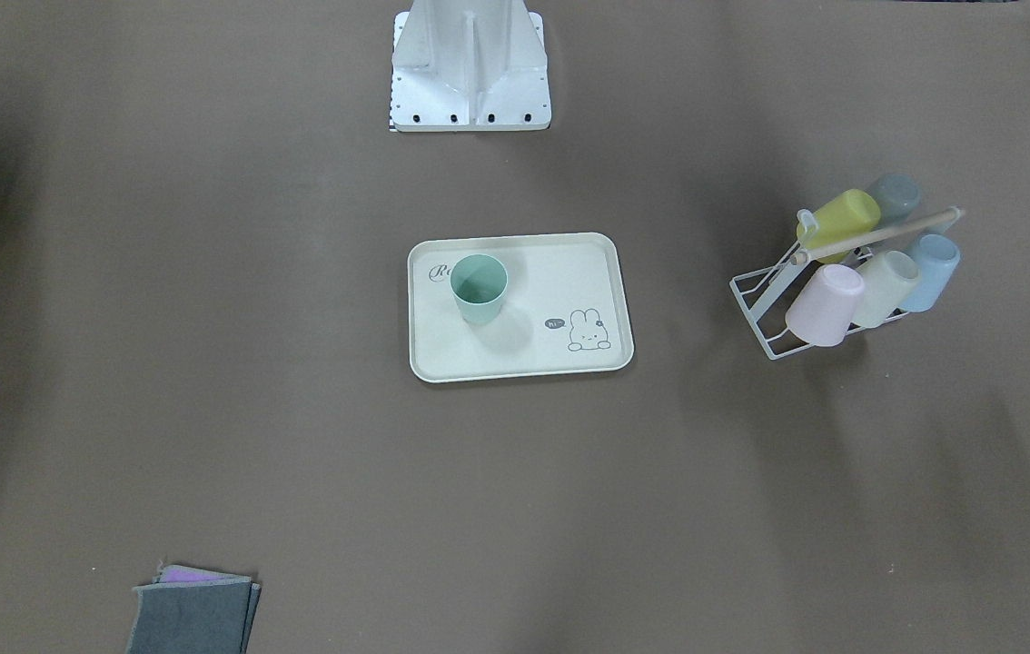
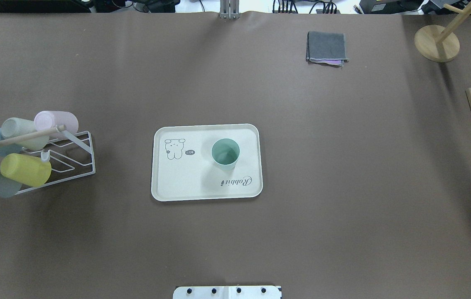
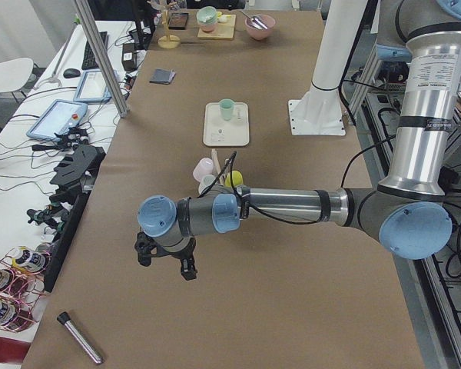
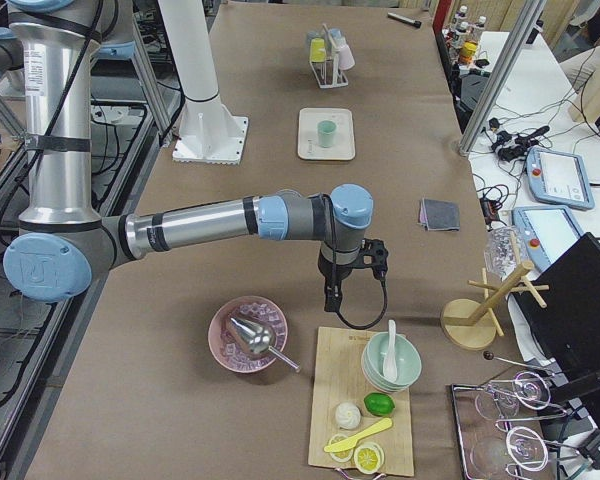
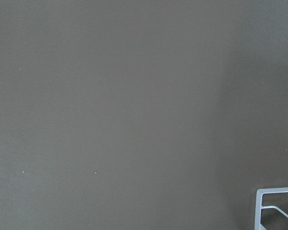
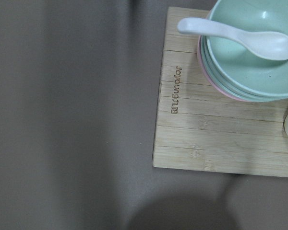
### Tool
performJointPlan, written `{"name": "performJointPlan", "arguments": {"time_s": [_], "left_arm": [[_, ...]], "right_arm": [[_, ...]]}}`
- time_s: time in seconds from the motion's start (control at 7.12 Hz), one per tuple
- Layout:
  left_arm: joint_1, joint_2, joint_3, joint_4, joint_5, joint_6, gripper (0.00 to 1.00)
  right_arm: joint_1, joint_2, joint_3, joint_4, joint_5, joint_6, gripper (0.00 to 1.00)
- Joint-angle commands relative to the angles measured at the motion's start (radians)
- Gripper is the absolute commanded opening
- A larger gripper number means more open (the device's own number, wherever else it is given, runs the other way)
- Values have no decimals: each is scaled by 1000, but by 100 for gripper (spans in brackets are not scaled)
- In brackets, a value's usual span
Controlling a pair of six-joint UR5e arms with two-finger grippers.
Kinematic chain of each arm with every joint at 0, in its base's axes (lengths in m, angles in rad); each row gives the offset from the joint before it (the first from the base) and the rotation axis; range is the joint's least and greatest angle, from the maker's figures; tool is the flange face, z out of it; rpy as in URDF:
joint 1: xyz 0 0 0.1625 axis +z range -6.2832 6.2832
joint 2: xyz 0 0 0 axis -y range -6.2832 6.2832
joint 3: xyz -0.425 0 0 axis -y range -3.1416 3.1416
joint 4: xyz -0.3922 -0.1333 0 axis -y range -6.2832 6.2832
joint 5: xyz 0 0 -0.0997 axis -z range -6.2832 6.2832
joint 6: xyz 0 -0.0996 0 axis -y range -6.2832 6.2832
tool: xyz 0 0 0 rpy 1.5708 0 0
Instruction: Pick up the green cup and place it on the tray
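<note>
The mint-green cup [image 1: 479, 289] stands upright on the cream tray [image 1: 515, 352], near its "Rabbit" script end. It also shows in the overhead view [image 2: 225, 153] on the tray [image 2: 185, 185]. No gripper touches it. My left gripper [image 3: 167, 267] shows only in the exterior left view, far from the tray, above bare table beyond the cup rack. My right gripper [image 4: 332, 300] shows only in the exterior right view, above the table near a wooden board. Both are open.
A white wire rack [image 2: 90, 154] with several cups stands on my left side. A folded grey cloth [image 2: 327, 46] lies far right. A wooden board [image 6: 221, 129] with stacked bowls [image 6: 259, 67], a pink bowl [image 4: 248, 333] and a wooden stand [image 2: 437, 41] are at the right end.
</note>
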Motion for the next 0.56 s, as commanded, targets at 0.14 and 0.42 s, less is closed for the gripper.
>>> {"name": "performJointPlan", "arguments": {"time_s": [0.14, 0.42], "left_arm": [[0, -3, 3, -4, 0, 0, 98], [2, -4, -1, -5, 0, 0, 98]], "right_arm": [[0, 2, 2, 2, -2, -2, 100], [0, 3, -1, 6, -7, -2, 100]]}}
